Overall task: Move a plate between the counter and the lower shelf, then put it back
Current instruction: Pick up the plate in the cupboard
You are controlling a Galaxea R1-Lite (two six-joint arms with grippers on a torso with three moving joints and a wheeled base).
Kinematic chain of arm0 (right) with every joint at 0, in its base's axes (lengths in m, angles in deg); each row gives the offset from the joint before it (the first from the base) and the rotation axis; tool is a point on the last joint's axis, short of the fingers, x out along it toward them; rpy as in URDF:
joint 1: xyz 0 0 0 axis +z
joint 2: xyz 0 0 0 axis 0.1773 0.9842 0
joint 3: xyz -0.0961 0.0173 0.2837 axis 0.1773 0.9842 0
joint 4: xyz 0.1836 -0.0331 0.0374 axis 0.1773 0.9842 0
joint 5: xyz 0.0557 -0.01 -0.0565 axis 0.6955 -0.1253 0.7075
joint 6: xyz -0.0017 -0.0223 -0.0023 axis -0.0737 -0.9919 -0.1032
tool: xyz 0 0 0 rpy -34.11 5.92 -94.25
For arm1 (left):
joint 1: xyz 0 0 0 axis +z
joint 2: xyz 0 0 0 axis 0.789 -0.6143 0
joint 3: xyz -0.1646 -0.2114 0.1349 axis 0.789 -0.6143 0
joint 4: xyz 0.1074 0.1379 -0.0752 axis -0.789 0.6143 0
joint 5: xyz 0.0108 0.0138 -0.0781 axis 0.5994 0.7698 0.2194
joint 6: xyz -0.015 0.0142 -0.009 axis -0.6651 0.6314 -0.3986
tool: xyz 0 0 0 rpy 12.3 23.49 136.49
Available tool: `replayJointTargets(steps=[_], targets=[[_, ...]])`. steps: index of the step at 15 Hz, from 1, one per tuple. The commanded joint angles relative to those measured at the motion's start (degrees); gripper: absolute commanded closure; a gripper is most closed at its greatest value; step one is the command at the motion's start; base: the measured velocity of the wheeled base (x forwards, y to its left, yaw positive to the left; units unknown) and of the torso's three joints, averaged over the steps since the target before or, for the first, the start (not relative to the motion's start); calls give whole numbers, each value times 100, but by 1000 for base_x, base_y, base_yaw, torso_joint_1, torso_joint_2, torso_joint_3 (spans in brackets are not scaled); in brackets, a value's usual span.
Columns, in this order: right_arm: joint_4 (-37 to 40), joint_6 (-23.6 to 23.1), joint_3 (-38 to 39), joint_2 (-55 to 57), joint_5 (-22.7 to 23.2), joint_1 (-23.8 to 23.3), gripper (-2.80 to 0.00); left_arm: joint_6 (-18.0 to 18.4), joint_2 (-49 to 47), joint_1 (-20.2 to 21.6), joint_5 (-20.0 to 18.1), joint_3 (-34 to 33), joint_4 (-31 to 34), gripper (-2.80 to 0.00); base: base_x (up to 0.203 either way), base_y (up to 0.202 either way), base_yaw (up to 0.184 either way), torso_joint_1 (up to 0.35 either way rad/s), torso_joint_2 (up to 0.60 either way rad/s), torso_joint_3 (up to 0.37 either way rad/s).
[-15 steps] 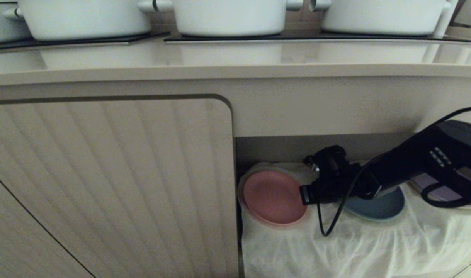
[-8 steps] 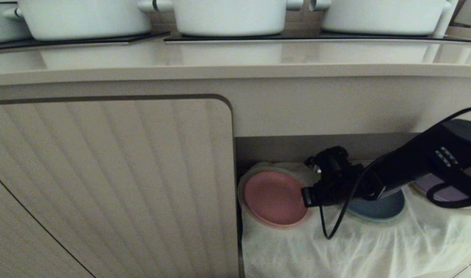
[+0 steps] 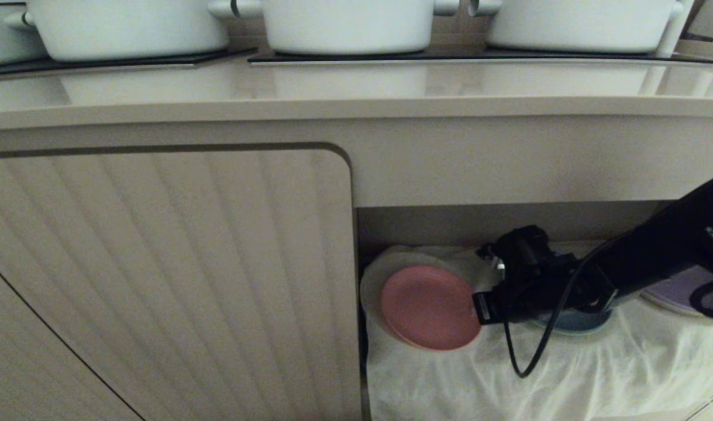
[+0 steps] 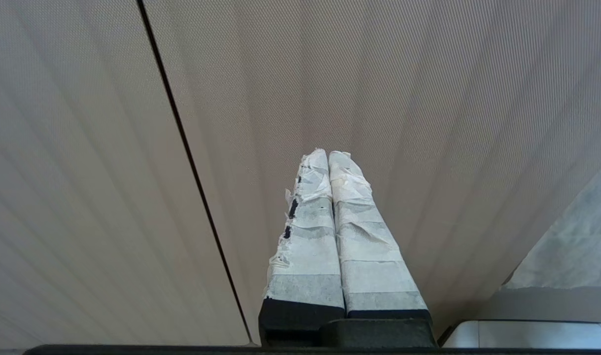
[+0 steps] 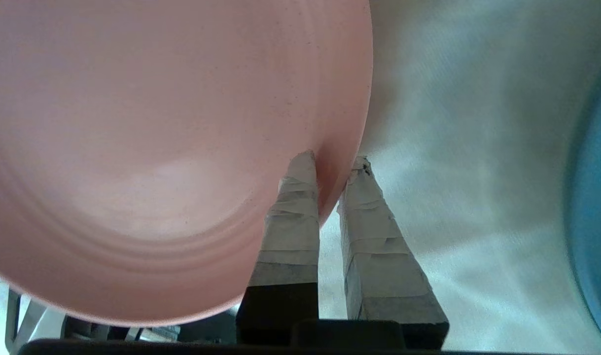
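Pink plate [image 3: 429, 307] sits at the lower centre of the head view, inside the lower shelf [image 3: 508, 222], at the left end of the opening. Its right rim is clamped between the taped fingers [image 5: 290, 207] of the right hand [image 3: 482, 307]; in the right wrist view one finger lies over the plate's face and the other under its edge. The plate overlaps a white plate [image 3: 374, 280] beneath it and is tilted slightly. White cloth [image 3: 479, 380] covers the shelf floor. A blue plate [image 3: 572, 321] lies just right of the right hand, partly hidden by the arm, and a purple plate [image 3: 678, 289] lies at the right edge of the frame.

Across the upper part of the head view runs the table [image 3: 333, 108], carrying three white pots [image 3: 344, 26] on black cooktop panels [image 3: 128, 59].

The left hand [image 4: 329, 158] is parked facing a ribbed beige cabinet door [image 3: 157, 280]; its fingers are pressed together and hold nothing.
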Motion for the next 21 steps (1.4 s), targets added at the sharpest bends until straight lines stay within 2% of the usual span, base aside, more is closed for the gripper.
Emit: replayJointTargets(steps=[1,21], targets=[[-27,2,128,-247,9,-10,0,-1,2,0,0,0,-1,0,0,0,0,0,0,0],[-39,-11,1752,-1932,-6,-48,0,-1,2,0,0,0,-1,0,0,0,0,0,0,0]])
